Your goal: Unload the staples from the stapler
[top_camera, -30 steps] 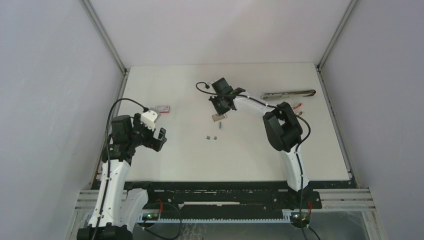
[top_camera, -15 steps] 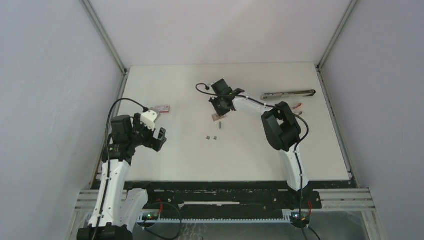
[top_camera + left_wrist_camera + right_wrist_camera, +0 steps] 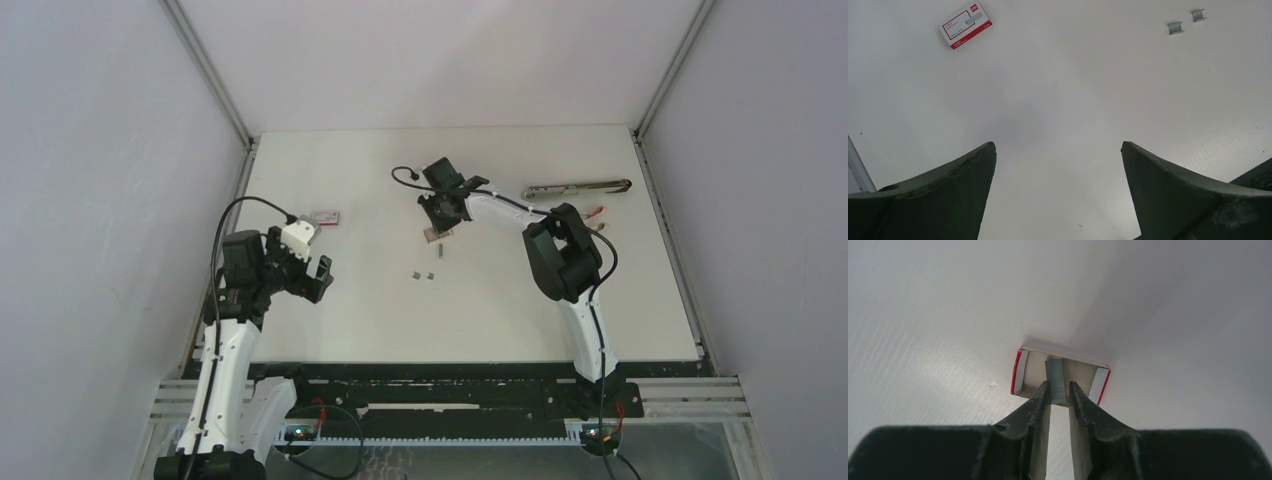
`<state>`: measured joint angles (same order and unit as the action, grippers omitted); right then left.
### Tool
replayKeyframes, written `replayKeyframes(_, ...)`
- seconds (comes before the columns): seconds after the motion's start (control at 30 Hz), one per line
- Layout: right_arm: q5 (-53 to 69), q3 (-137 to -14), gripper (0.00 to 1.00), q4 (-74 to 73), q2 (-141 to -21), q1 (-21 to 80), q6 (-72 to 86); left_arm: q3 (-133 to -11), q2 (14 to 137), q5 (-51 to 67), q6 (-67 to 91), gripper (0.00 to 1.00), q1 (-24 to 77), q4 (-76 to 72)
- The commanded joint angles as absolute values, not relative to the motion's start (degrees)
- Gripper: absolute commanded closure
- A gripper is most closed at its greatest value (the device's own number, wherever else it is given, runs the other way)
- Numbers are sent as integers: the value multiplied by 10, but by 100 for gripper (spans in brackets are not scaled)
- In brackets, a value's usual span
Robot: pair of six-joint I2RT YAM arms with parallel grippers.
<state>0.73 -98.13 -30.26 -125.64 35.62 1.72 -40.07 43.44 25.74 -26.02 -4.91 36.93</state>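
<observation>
The stapler [image 3: 577,187] lies opened flat at the back right. My right gripper [image 3: 438,222] hangs over a small open red-and-white box tray [image 3: 1023,371]. In the right wrist view the gripper [image 3: 1059,389] is slightly open around a grey strip of staples [image 3: 1055,376] that lies over the tray. Two tiny staple pieces [image 3: 422,274] lie on the table just in front, and they also show in the left wrist view [image 3: 1175,28]. A third piece [image 3: 438,250] lies by the tray. My left gripper [image 3: 312,278] is open and empty above bare table at the left, also seen in the left wrist view [image 3: 1058,150].
A closed red-and-white staple box [image 3: 326,216] lies at the left, also in the left wrist view [image 3: 966,25]. A small red item [image 3: 597,212] lies beside the right arm's elbow. The table's metal frame rails run along both sides.
The right gripper has shifted very slightly over the open tray. The left arm has not moved.
</observation>
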Motion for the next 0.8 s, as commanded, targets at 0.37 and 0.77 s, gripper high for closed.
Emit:
replayKeyframes(0.37, 59, -1005, 71, -324, -1222, 339, -12, -392, 428, 269, -255, 0, -54, 356)
replayKeyframes(0.77, 90, -1017, 73, -336, -1245, 339, -10, -392, 428, 269, -255, 0, -55, 355)
